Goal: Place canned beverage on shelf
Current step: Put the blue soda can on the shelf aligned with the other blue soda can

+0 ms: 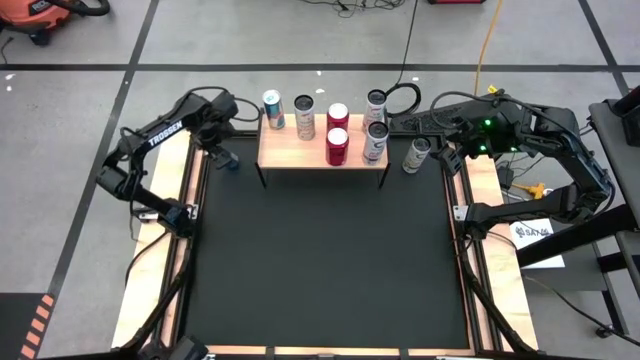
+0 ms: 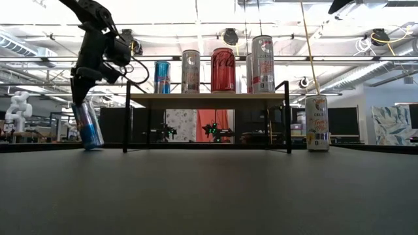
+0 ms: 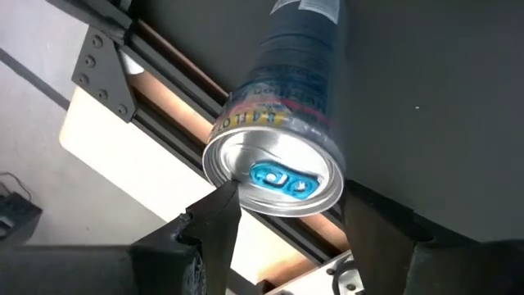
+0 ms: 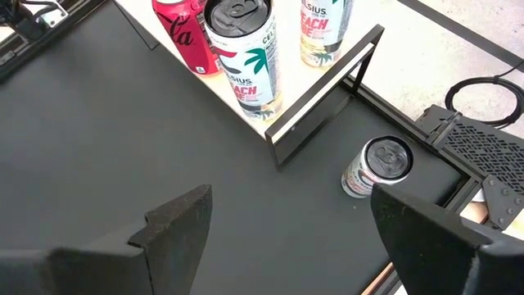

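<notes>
The left gripper (image 2: 83, 98) is at the far left corner of the black table mat (image 1: 320, 260), just beside the shelf's left end. Its fingers (image 3: 214, 215) are half closed around the top of a blue can (image 2: 87, 124), which stands slightly tilted with its base on or just above the mat. I judge this to be the pickup step: the can is gripped but not yet lifted. The next move would call for raising it clear of the shelf (image 1: 322, 152) edge, carrying it over the board and setting it down upright in a free spot without knocking its neighbours.

The shelf already carries six cans: a blue one (image 1: 273, 109) at the left, a grey one (image 1: 305, 116), two red ones (image 1: 337, 146) in the middle, and two pale ones (image 1: 375, 140) at the right end. Whether they are full I cannot tell; their tops look unopened.

Right of the shelf a pale can (image 1: 416, 155) stands on the mat, waiting. The right gripper (image 1: 458, 140) hovers near it, wide open and holding nothing
</notes>
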Action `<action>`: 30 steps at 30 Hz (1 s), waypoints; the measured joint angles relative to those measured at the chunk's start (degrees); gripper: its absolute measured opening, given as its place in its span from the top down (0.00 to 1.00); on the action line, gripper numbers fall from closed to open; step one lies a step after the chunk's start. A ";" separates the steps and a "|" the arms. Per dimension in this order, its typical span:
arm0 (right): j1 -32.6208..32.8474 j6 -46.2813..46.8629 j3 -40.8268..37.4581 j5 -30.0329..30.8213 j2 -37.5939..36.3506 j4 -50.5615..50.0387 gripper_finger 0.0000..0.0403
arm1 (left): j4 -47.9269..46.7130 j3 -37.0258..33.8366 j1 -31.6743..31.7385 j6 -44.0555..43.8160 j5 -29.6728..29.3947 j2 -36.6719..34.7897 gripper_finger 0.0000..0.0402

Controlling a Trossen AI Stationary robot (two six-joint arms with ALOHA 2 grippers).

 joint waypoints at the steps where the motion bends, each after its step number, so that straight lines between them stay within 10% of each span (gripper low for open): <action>1: 0.00 0.00 0.00 0.01 0.00 0.02 0.21 | 0.00 -0.01 -0.01 0.18 0.07 -0.37 0.50; 19: 0.00 -0.02 0.00 0.02 0.00 0.00 0.21 | 0.87 0.08 0.00 2.40 0.81 -3.18 0.50; 30: 0.00 0.17 0.00 0.02 0.00 0.00 0.21 | 12.91 -0.27 0.00 0.97 13.34 -15.13 0.50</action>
